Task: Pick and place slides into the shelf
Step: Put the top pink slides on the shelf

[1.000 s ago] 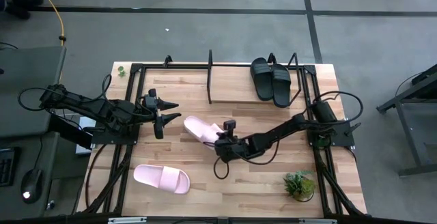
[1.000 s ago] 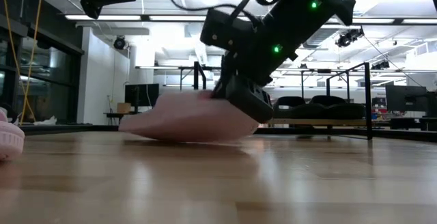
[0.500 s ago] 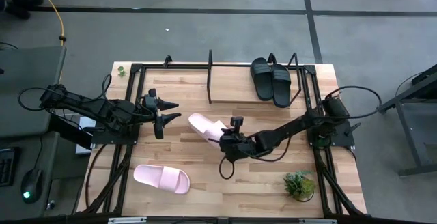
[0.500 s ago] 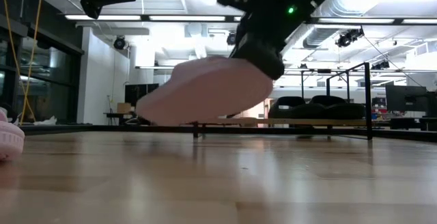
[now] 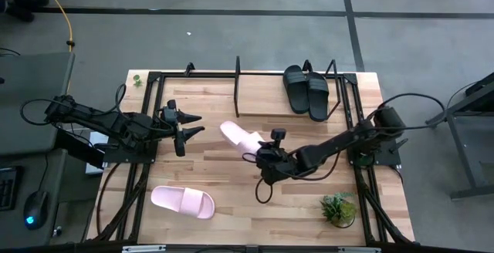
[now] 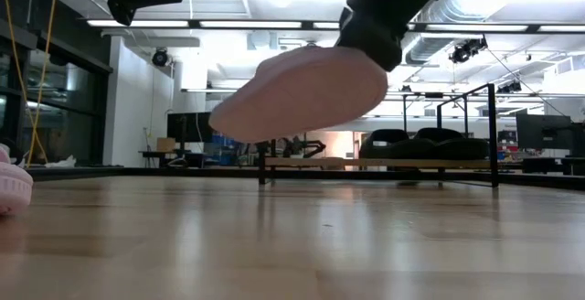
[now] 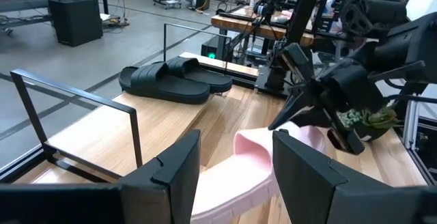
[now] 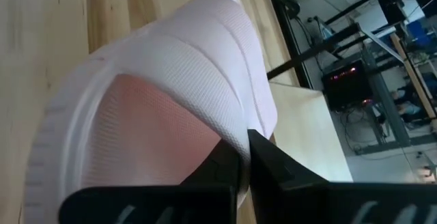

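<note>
Right gripper (image 5: 261, 155) clamped on the strap of a pink slide (image 5: 241, 138), lifted off the table, looks light and soft; left gripper (image 5: 187, 125) waits, fingers apart.

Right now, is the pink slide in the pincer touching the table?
Apart. The low view shows the lifted pink slide held by the right pincer, with the room showing through a plain gap between its sole and the table.

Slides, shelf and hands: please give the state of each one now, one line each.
Pink slide: held in the air by right hand, tilted.
Second pink slide: flat on table, front left.
Black slides: both on shelf, side by side at its right end.
Shelf: left part unfilled.
Right hand: shut on the pink slide's strap.
Left hand: open, holding nothing.
</note>
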Robot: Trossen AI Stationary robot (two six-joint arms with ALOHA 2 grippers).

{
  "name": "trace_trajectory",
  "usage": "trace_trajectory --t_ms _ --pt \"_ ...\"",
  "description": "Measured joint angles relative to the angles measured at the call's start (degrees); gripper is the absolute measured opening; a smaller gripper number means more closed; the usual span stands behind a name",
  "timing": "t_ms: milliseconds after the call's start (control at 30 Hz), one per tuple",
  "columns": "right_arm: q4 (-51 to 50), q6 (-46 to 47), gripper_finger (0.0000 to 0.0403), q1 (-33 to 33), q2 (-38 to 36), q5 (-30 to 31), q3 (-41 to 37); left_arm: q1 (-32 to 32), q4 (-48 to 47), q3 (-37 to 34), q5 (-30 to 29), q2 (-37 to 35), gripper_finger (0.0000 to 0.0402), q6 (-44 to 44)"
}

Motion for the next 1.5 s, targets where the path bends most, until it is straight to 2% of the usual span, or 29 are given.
trace_trajectory --t_ms 300,633,1067,1500 --pt "-9.6 6.1 0.0002 0.4 -1.2 1.5 0.2 0.0 0.0 0.0 0.0 0.0 0.0168 0.0" --pt "-27.1 19.8 0.0002 0.4 -1.2 1.5 6.8 0.0 0.0 0.0 0.0 0.0 0.0168 0.0" --pt "-30.8 22.9 0.0002 -1.2 -1.2 3.7 7.6 0.0 0.0 0.0 0.0 0.0 0.0168 0.0" --pt "-31.9 21.9 0.0002 -11.4 -1.2 6.5 7.6 0.0 0.0 0.0 0.0 0.0 0.0168 0.0"
